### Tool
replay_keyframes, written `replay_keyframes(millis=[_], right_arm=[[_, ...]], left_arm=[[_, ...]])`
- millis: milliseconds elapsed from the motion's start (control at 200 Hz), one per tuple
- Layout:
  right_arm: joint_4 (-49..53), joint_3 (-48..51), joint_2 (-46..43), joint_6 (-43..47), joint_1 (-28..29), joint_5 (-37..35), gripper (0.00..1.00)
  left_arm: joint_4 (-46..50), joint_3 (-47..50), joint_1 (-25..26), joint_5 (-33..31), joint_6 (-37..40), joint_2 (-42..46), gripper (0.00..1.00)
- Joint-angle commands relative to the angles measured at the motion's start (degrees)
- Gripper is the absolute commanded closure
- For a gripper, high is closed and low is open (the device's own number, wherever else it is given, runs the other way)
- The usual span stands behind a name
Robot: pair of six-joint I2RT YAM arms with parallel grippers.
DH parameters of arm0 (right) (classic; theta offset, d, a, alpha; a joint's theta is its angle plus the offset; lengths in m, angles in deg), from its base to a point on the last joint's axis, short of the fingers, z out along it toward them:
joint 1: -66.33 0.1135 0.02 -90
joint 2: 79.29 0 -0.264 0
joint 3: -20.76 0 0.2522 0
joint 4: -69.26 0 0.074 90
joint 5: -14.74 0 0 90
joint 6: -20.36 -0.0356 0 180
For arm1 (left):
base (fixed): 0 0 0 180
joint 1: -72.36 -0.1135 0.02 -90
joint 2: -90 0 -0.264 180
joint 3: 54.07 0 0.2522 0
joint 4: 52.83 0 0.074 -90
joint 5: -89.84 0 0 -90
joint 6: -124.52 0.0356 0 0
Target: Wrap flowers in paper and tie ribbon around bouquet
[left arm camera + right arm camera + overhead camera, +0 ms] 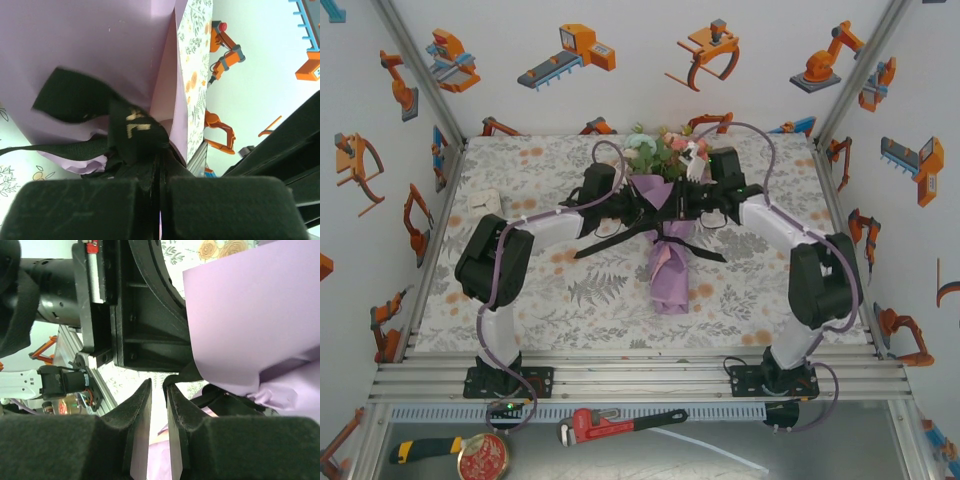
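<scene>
Bouquet (666, 225) of pink, cream and pale blue artificial flowers (665, 152) in a cone of thin lilac-purple paper (669, 285) lay along the middle of the table, blooms toward the far wall and the crumpled narrow end toward the arm bases. Around its waist ran the long, narrow black fabric ribbon (135, 135) with light lettering. Its loose ends trailed out on both sides over the floral-printed table cover (580, 310).

The left gripper (161, 172) sat against the cone's left side with its 2 fingers pressed fully together and a fold of the ribbon pinched in the seam between them (the left wrist view showed the band running straight into the closed pads). The right gripper (158, 390) stood just beside the paper on the opposite side. Its 2 fingers were parted by a narrow slit with nothing between them, and a black band curved just off their tips.

Beyond the front rail, off the cover, lay a red pipe wrench (618, 424).
</scene>
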Motion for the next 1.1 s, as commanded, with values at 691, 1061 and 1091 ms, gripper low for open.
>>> replay_keyframes(millis=[691,1061,1091], right_arm=[[-2.3,10.1,-5.6,2.9,-5.1,-8.1,0.88],[-2.2,8.3,-1.9,5.5,-5.1,-1.1,0.88],[-2.2,8.3,-1.9,5.6,-5.1,-1.2,0.88]], left_arm=[[5.9,-4.9,0.3,9.1,2.3,-3.8,1.0],[20.5,-3.7,0.1,8.6,11.8,1.2,1.0],[21.4,-3.5,0.0,8.1,12.4,1.8,1.0]])
